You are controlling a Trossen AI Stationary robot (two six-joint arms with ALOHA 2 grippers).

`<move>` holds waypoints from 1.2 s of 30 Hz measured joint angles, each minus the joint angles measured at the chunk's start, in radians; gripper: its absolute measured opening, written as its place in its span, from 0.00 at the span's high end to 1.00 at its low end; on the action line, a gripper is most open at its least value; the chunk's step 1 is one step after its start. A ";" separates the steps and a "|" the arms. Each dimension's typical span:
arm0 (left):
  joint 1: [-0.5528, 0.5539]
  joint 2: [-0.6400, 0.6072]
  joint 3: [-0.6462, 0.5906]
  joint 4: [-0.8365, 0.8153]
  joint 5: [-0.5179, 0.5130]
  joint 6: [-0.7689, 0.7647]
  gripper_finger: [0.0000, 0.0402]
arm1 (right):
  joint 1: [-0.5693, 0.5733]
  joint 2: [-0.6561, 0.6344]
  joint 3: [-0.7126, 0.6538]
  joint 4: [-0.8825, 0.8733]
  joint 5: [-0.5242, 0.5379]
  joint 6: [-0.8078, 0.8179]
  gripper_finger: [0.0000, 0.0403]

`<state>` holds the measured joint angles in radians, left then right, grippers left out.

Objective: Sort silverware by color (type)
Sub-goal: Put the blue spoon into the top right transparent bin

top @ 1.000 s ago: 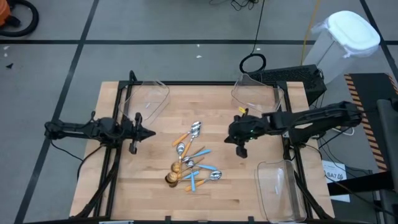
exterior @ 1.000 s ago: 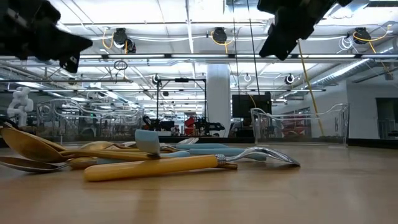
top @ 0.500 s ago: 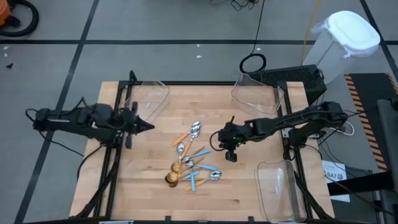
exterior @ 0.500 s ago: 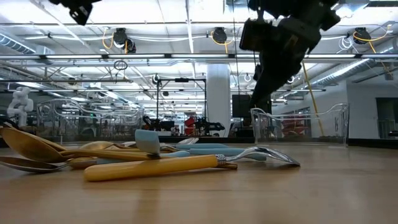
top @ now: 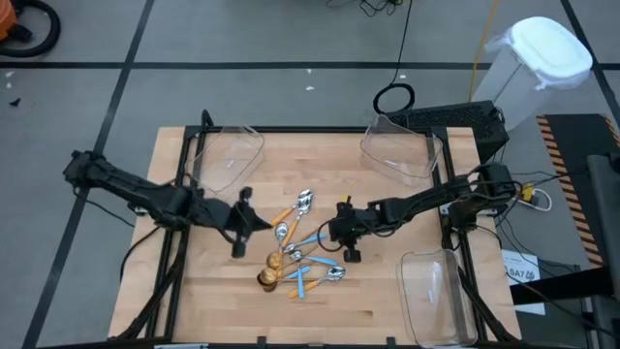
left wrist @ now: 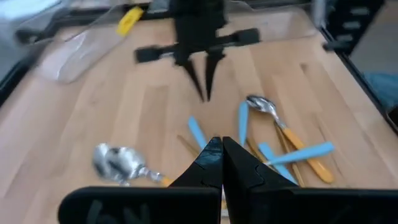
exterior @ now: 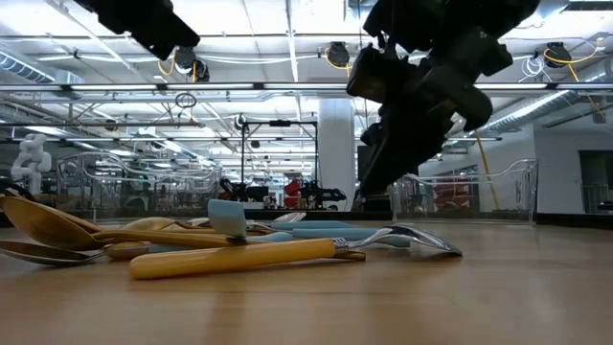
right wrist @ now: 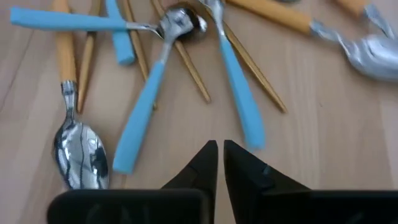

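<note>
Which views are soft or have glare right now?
Left wrist view: blurred throughout, the bin smeared. Low view: the near spoons reasonably sharp, both arms dark against bright ceiling lights. Right wrist view: mild blur, glints on the spoon bowls. High view: even light.
</note>
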<state>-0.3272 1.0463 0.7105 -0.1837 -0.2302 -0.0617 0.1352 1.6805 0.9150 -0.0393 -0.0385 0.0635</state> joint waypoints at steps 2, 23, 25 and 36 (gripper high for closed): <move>-0.028 0.041 -0.005 0.062 -0.006 0.070 1.00 | 0.005 0.019 0.000 0.030 0.026 -0.020 0.89; -0.046 0.252 -0.111 0.538 -0.068 0.110 1.00 | 0.004 0.085 0.008 0.129 0.116 -0.093 0.56; -0.046 0.252 -0.111 0.545 -0.068 0.110 1.00 | 0.003 0.085 0.008 0.128 0.117 -0.108 0.58; -0.046 0.252 -0.111 0.557 -0.068 0.105 1.00 | 0.003 0.144 0.008 0.152 0.121 -0.117 0.62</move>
<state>-0.3737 1.2984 0.5995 0.3735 -0.2979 0.0437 0.1379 1.8242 0.9229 0.1124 0.0823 -0.0536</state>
